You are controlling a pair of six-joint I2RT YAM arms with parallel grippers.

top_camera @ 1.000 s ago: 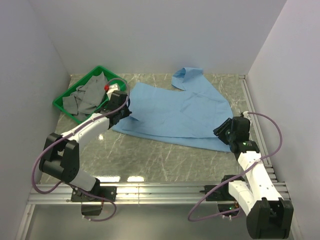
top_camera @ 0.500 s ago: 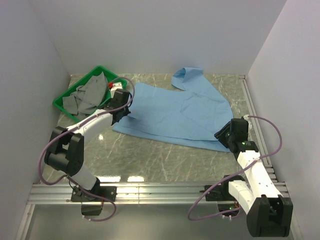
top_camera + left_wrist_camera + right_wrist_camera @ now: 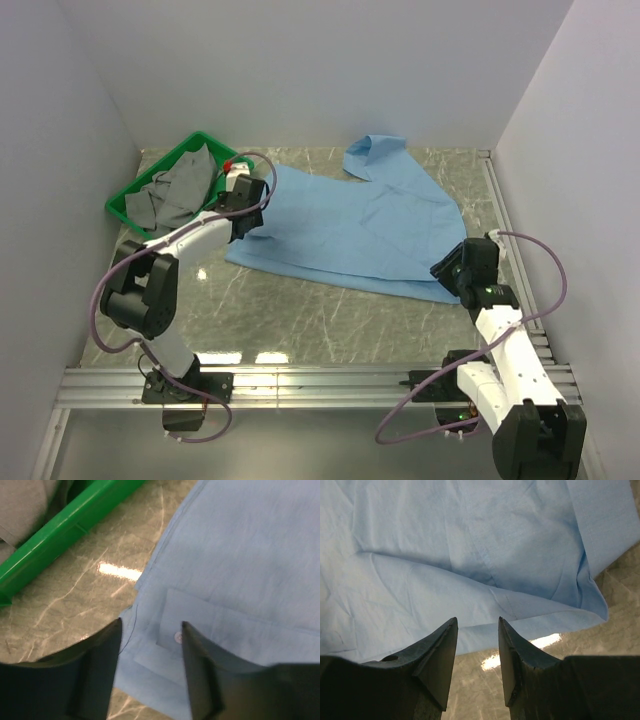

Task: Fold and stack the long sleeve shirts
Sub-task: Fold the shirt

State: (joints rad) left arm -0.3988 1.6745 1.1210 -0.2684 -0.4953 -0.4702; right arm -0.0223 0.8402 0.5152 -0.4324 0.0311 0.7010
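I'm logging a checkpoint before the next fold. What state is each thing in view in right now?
Light blue shirt: spread mostly flat on the table, gripped by neither arm.
Left end effector: open, above the buttoned cuff at the shirt's left edge.
Right end effector: open, above the shirt's near right hem.
Green bin: upright, with grey cloth inside.

White arms (image 3: pixel 190 240), black joints (image 3: pixel 135 300), seemingly purple cables (image 3: pixel 562 280)

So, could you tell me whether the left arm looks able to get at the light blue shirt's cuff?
Probably yes: the left gripper hangs open directly over the cuff, and nothing lies between them.
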